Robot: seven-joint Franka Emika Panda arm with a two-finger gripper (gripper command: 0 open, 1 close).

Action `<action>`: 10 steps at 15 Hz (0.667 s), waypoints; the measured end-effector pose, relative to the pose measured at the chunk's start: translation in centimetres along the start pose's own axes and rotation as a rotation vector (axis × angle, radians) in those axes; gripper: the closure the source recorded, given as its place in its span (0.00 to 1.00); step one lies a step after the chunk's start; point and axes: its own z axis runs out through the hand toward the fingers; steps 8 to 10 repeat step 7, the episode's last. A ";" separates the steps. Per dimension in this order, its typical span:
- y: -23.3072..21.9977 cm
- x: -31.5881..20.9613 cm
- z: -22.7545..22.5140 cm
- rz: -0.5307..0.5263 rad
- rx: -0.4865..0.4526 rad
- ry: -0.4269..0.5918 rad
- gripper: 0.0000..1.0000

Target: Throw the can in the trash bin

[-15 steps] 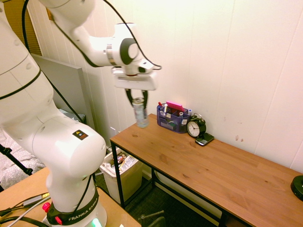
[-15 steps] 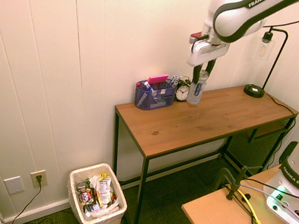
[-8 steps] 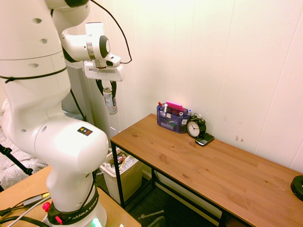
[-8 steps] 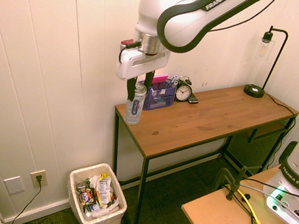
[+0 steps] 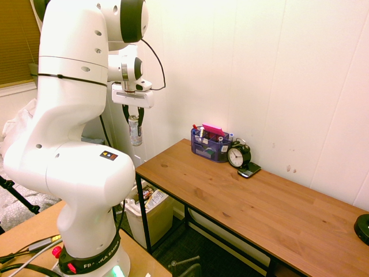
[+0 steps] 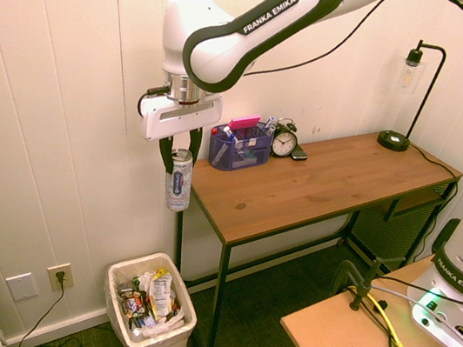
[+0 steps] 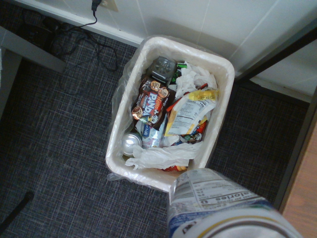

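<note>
First exterior view
Can [image 5: 135, 129]: slim, tall, silver-white with a dark printed band; hangs upright in the air, off the near end of the desk [image 5: 242, 199], close to the white panelled wall.
Gripper [image 5: 134, 117]: points straight down, its two dark fingers clamped on the can's upper part from either side.
Arm: big white base fills the left of the picture; the upper links rise out of the top, and the wrist comes out sideways just above the gripper.
Trash bin [image 5: 151, 218]: cream-white, on the floor under the desk's near end, partly hidden by the arm's base; wrappers show at its top.
Desk items: blue organiser [image 5: 211, 144] and black alarm clock [image 5: 238, 155] stand by the wall.

Second exterior view
Can [image 6: 178, 180]: upright, white with a blue-dark label, shiny top between the fingers; it is past the desk's left edge, in the air high above the trash bin [image 6: 148, 312] and slightly to its right in the picture.
Gripper [image 6: 179, 145]: closed on the can's top, fingers vertical.
Arm: reaches in from the upper right, bends at a large joint and drops to the wrist.
Trash bin: lined with clear plastic, full of packets.

Wrist view
Can [image 7: 225, 207]: blurred, printed side at the lower edge.
Trash bin [image 7: 221, 104]: seen from above, with wrappers, tissue and a crushed can [image 7: 130, 144] inside.
</note>
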 end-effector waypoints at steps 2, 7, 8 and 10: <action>0.1 0.3 0.0 0.000 0.003 -0.010 0.00; 0.4 1.8 -3.4 0.006 0.056 -0.020 0.00; 0.4 1.8 -3.4 0.006 0.056 -0.020 0.00; 0.4 1.8 -3.4 0.006 0.056 -0.020 0.00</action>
